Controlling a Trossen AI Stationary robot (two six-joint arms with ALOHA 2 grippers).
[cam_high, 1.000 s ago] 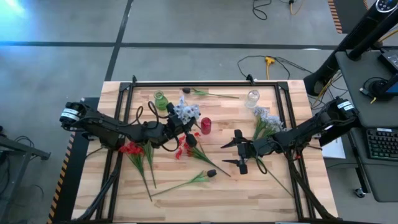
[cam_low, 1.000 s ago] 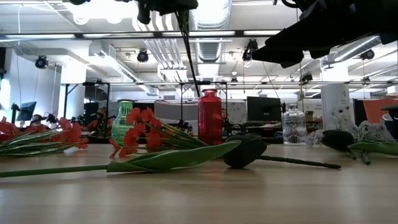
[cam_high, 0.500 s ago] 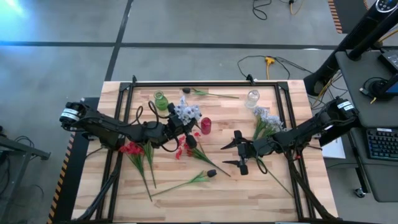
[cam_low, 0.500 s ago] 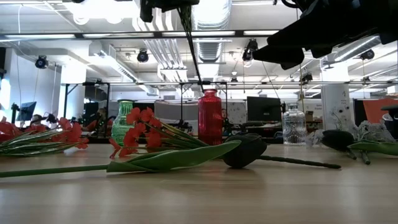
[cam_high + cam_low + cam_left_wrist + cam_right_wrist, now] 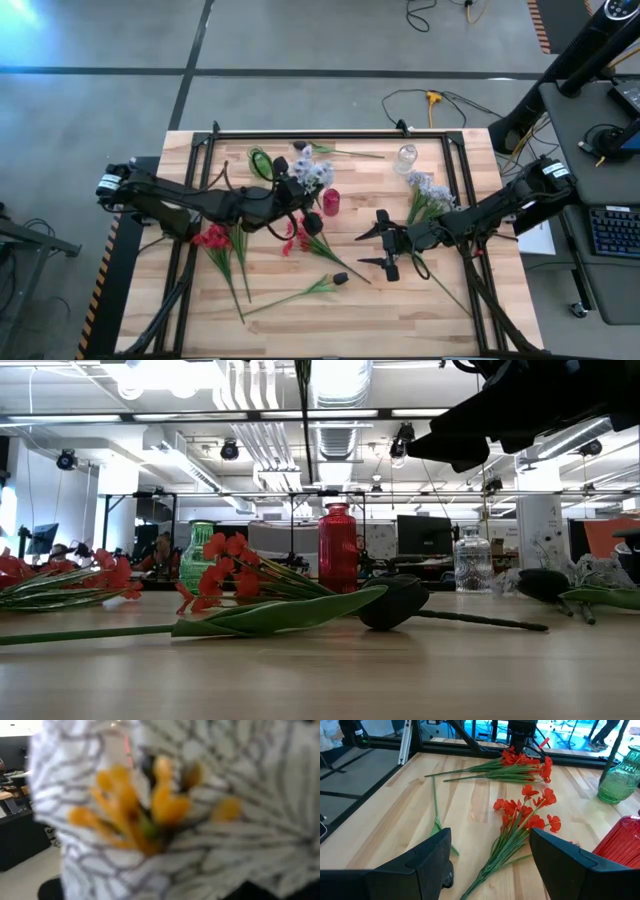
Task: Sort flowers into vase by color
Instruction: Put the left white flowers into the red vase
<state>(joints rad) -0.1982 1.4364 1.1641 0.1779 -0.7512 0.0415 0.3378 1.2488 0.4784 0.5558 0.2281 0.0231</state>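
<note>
Left gripper [image 5: 296,188], as I viewed it from overhead, was clamped on the thin green stalk of a pale blue-white artificial flower cluster [image 5: 312,173], held in the air between the green ribbed glass vase [image 5: 260,161] and the red ribbed glass vase [image 5: 331,203]. In the low view that stalk [image 5: 304,415] hung down from the top edge, ending above the red vase's mouth without entering it. The left wrist view was filled by a blurred white veined bloom with orange stamens [image 5: 165,815].

I saw nothing standing in any container: the red vase [image 5: 337,548], the green vase [image 5: 201,555] and the clear glass vase [image 5: 406,157] at the table's far side each appeared empty, though I could not see into them fully.

Right gripper [image 5: 385,245] hovered over the table's middle right with its fingers wide apart and nothing between them; its wrist view looked past both dark fingers [image 5: 427,860] across the boards.

On the wooden table [image 5: 420,310] lay a red flower spray [image 5: 527,817] near the red vase, a second red bunch [image 5: 212,239] towards the left, a dark-budded stem [image 5: 393,601] towards the front, another dark-budded stem [image 5: 300,146] at the far edge, and a second pale blue-white bunch [image 5: 428,190] beside the right arm.
</note>
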